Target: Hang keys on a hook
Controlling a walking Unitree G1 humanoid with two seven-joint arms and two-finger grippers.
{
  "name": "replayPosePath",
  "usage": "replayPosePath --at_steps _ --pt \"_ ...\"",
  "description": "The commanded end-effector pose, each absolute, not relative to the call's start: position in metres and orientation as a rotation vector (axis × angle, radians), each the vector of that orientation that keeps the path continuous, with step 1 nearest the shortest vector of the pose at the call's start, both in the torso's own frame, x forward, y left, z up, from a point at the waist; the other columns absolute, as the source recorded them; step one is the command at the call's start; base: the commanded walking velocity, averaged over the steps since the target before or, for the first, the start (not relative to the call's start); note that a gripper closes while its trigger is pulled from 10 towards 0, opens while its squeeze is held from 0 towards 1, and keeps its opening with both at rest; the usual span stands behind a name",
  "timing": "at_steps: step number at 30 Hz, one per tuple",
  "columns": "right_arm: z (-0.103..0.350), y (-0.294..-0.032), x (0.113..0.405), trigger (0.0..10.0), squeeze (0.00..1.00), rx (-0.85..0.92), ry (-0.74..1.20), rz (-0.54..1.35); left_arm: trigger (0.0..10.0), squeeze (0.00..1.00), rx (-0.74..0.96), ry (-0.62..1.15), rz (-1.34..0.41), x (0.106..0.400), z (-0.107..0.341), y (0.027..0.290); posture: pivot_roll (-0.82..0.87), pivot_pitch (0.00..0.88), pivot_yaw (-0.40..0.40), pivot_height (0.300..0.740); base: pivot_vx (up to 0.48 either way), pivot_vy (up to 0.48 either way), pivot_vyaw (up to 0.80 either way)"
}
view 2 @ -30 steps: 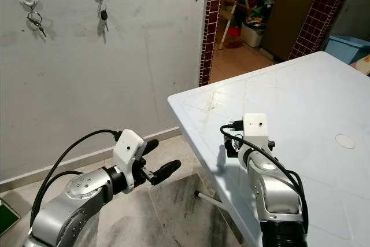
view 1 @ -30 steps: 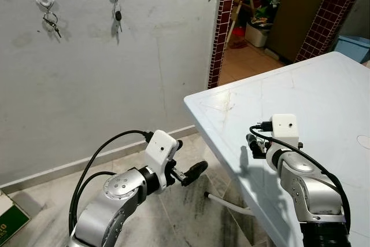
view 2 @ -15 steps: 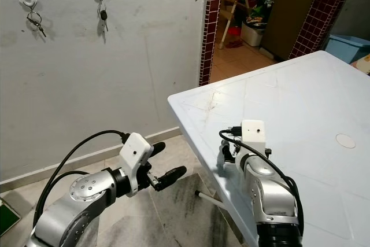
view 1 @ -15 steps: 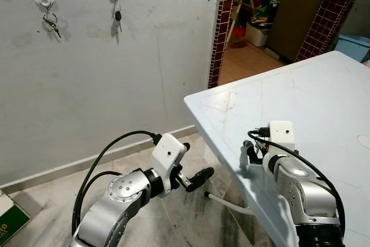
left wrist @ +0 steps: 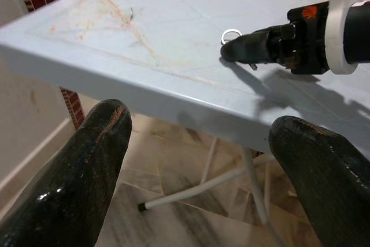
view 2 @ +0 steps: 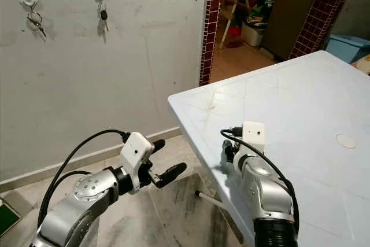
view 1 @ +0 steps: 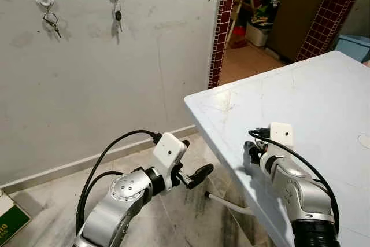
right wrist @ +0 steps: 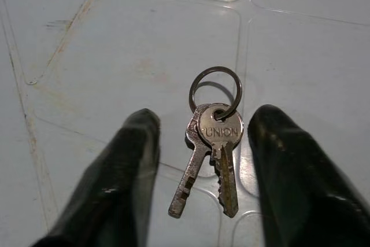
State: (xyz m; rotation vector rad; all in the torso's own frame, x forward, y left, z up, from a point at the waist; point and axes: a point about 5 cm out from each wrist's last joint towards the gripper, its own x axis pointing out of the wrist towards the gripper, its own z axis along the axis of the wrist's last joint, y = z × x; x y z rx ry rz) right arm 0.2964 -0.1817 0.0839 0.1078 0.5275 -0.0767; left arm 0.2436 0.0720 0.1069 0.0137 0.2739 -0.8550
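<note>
Keys [right wrist: 211,143] between spread right hand [right wrist: 202,160] fingers

The word "UNION" is stamped on the round head of one key [right wrist: 221,134], at the centre of the right wrist view; it is one of two keys on a ring lying on the table [right wrist: 115,39]. At the lower left corner of the left eye view, a green box [view 1: 10,219] carries white lettering, cut off by the frame edge; only what looks like the letters "O" or "IO" can be made out, not a whole word.
</note>
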Motion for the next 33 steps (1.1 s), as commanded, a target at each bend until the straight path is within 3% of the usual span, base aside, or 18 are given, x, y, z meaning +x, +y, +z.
replayPosePath --at_steps 1,33 --pt "0.0812 -0.1817 0.2980 0.0 0.00 0.134 0.536 -0.076 10.0 0.00 0.011 0.266 -0.842 0.2469 0.1072 0.0746 -0.02 0.000 -0.005 0.740 0.000 0.000 0.00" --pt "0.0817 -0.1799 0.3017 0.0 0.00 0.147 0.495 -0.057 10.0 0.00 0.031 0.256 -0.831 0.2506 0.1044 0.0734 -0.02 0.000 -0.009 0.740 0.000 0.000 0.00"
